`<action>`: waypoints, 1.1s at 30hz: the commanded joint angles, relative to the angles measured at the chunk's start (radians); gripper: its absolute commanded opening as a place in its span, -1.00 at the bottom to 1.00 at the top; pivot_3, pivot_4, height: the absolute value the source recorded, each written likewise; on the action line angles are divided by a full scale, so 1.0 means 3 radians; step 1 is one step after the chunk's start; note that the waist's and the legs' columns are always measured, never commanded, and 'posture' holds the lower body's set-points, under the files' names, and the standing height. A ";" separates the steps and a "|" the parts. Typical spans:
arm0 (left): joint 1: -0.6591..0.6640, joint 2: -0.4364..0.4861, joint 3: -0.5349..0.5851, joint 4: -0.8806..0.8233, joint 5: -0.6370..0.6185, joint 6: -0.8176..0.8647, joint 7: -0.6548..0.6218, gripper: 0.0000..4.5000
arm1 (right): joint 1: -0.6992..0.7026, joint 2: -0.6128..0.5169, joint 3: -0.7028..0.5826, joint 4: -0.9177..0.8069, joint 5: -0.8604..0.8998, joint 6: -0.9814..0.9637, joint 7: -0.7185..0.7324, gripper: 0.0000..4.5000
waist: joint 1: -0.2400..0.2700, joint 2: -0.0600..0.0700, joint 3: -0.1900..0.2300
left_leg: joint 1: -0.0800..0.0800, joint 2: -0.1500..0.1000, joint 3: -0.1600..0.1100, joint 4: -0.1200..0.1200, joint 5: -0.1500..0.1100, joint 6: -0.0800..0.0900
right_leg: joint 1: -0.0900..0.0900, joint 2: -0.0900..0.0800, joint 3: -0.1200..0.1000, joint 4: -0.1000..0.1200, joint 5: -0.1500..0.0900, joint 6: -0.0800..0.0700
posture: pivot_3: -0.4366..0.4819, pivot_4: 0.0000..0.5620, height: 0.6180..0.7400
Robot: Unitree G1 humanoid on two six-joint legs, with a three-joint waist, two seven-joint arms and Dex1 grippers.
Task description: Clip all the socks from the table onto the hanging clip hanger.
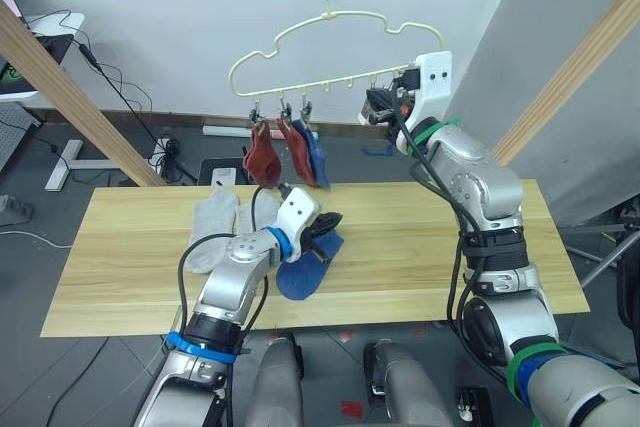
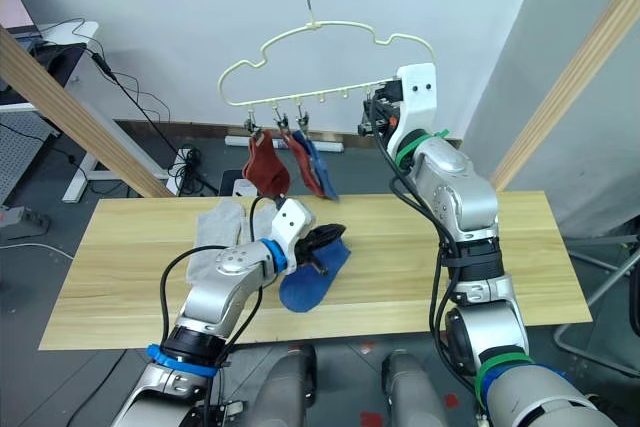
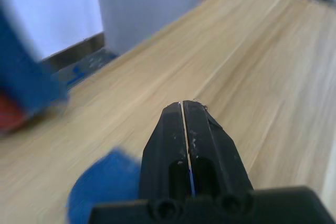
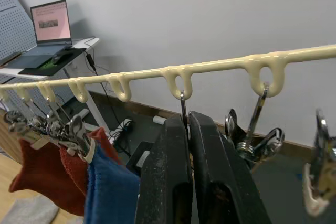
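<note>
We see a lab or test room: a wooden beam frame (image 1: pixel 70 92) straddles a pale work table (image 1: pixel 420 247), cables (image 1: pixel 120 87) trail over the grey floor, and an open laptop (image 4: pixel 51 30) sits on a side stand.

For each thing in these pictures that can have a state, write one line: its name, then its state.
clip hanger: hanging, three socks clipped on.
two rust red socks: clipped, hanging.
blue sock on hanger: clipped, hanging.
blue sock on table: lying on table.
two light grey socks: lying on table.
right gripper: shut on a clip.
</note>
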 commanded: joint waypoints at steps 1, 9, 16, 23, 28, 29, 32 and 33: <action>0.0015 0.0041 -0.0016 -0.0141 0.0070 -0.0054 0.0060 -1.00 | -0.0009 -0.0008 -0.0041 -0.0018 0.0037 0.0049 0.0001 -1.00 | 0.0009 0.0000 0.0000 | -0.0001 0.0000 0.0000 0.0000 0.0000 0.0000 | 0.0000 0.0000 0.0000 -0.0002 0.0000 0.0000 | -0.01 0.05 1.00; 0.0071 0.0134 -0.0209 -0.0133 0.0245 0.0494 0.0132 0.04 | 0.0033 0.0065 -0.0032 -0.0075 0.0028 0.0090 -0.0057 -1.00 | 0.0006 0.0000 0.0000 | -0.0002 0.0000 0.0000 -0.0002 -0.0001 0.0001 | 0.0000 -0.0001 -0.0001 -0.0005 0.0000 0.0000 | -0.01 0.05 1.00; -0.0126 0.0125 -0.0223 0.0190 0.0390 0.0444 0.0245 0.93 | 0.0040 0.0068 -0.0036 -0.0071 0.0007 0.0093 -0.0073 -1.00 | 0.0003 0.0001 0.0001 | -0.0002 0.0000 0.0000 -0.0001 0.0000 0.0001 | 0.0000 0.0000 -0.0001 -0.0004 0.0000 0.0000 | -0.04 0.07 1.00; -0.0254 0.0099 -0.0280 0.0544 0.0522 0.0371 0.0283 0.99 | 0.0032 0.0080 -0.0026 -0.0055 -0.0006 0.0086 -0.0091 -1.00 | 0.0005 0.0001 0.0001 | -0.0002 0.0000 0.0000 -0.0002 -0.0001 0.0001 | 0.0000 0.0000 -0.0001 -0.0008 0.0000 0.0000 | -0.05 0.06 1.00; -0.0375 0.0004 -0.0440 0.0896 0.0660 0.0336 0.0243 0.99 | 0.0026 0.0090 -0.0013 -0.0053 -0.0009 0.0087 -0.0109 -1.00 | 0.0008 0.0001 0.0000 | -0.0002 -0.0001 0.0000 -0.0001 0.0000 0.0001 | 0.0002 -0.0001 -0.0001 -0.0008 0.0000 0.0001 | -0.05 0.03 1.00; -0.0394 0.0000 -0.0488 0.0957 0.0708 0.0292 0.0230 0.99 | 0.0023 0.0088 -0.0014 -0.0052 -0.0009 0.0089 -0.0107 -1.00 | 0.0008 0.0001 0.0000 | -0.0001 -0.0001 0.0000 -0.0001 0.0000 0.0002 | 0.0002 -0.0001 0.0000 -0.0007 0.0000 0.0001 | -0.05 0.03 1.00; -0.0398 -0.0009 -0.0560 0.1023 0.0755 0.0192 0.0160 0.99 | 0.0021 0.0087 -0.0014 -0.0051 -0.0010 0.0088 -0.0110 -1.00 | 0.0006 0.0001 0.0000 | -0.0001 -0.0001 0.0000 -0.0001 0.0000 0.0002 | 0.0003 0.0000 -0.0001 -0.0007 0.0000 0.0001 | -0.05 0.03 1.00; -0.0387 -0.0015 -0.0564 0.1015 0.0754 0.0174 0.0139 0.99 | 0.0022 0.0087 -0.0016 -0.0054 -0.0010 0.0089 -0.0113 -1.00 | 0.0006 0.0001 0.0000 | 0.0000 -0.0001 0.0000 -0.0001 0.0000 0.0002 | 0.0003 0.0000 -0.0001 -0.0007 0.0000 0.0001 | -0.06 0.02 1.00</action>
